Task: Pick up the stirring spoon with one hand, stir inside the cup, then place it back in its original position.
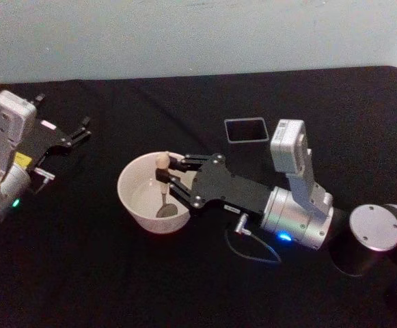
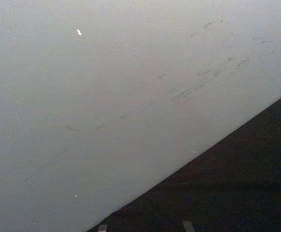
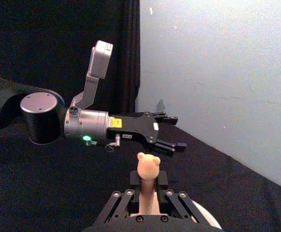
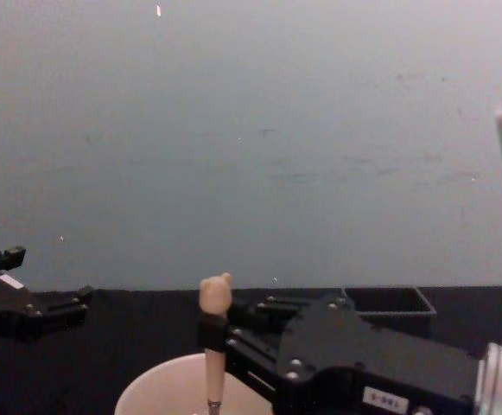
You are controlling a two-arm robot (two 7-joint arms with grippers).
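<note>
Head view: right gripper point(image 1: 171, 177), jaws pinching the stirring spoon point(image 1: 162, 162) inside the cup point(image 1: 131, 201), seems mid-stir; next, lift it to the holder point(image 1: 247, 141). Left gripper point(image 1: 84, 130) idles far left, jaws spread.

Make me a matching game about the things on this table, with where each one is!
1. stirring spoon
2. cup
3. box holder
4. left end effector

A. open, off to the left
B. gripped by the right end effector
C. around the spoon's bowl
D. empty, beyond the cup

Pairs: 1-B, 2-C, 3-D, 4-A
</note>
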